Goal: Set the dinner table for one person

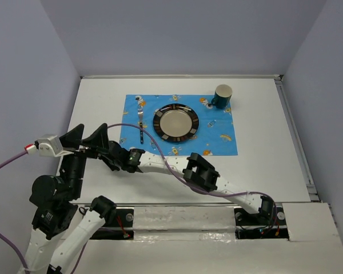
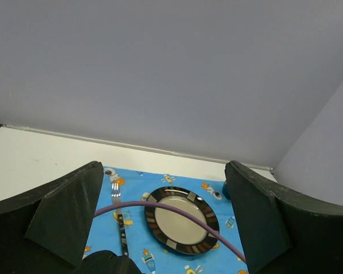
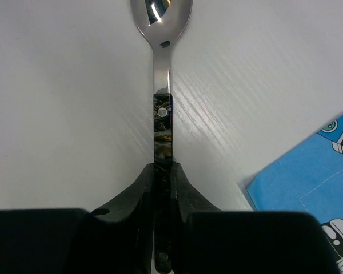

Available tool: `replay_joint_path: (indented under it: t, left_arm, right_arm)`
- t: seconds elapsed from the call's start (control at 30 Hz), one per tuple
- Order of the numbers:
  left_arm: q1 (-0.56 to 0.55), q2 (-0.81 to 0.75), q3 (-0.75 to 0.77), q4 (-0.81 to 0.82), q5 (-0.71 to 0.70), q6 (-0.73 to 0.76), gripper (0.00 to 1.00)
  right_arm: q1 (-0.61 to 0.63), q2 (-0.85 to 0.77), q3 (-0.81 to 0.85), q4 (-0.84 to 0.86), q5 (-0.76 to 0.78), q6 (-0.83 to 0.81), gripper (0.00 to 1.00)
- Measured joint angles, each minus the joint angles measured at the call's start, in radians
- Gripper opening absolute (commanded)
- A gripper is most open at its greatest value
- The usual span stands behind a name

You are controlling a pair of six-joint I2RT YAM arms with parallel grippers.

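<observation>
Step in hand: spoon pickup. Right gripper (image 3: 163,171) jaws are clamped on the handle of the spoon (image 3: 162,123), which lies flat on the white counter (image 3: 63,114) just beside the placemat (image 3: 308,188). Left gripper (image 2: 163,185) jaws are wide apart and hold nothing. Next, probably: lift the spoon level and set it on the placemat beside the plate (image 1: 175,122), opposite the fork (image 1: 140,123).

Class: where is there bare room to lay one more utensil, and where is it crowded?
Free: the placemat strip right of the plate, below the mug; also the dinner table beyond the mat's right edge. Crowded: between fork and plate, and by the mat's near-left corner, where the right end effector grips a spoon.
</observation>
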State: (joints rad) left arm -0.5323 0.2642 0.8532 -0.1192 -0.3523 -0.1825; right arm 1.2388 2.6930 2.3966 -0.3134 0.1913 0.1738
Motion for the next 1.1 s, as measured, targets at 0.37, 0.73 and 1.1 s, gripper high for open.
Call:
replay_joint_path:
  t: [0.37,0.73,1.1]
  left_arm:
    - [0.000,0.014,-0.072,0.024,0.001,-0.003,0.99]
    - [0.002,-0.017,-0.172,0.021,0.011,-0.049,0.99]
    - [0.015,0.000,-0.193,0.018,0.047,-0.045,0.99]
  right_arm:
    - [-0.007,-0.179,-0.304,0.106,0.098,0.110,0.00]
    - [-0.246,-0.905,-1.004,0.340,0.241,0.254,0.00]
    - [-0.603,-1.167,-1.426,0.352,0.295,0.322,0.00]
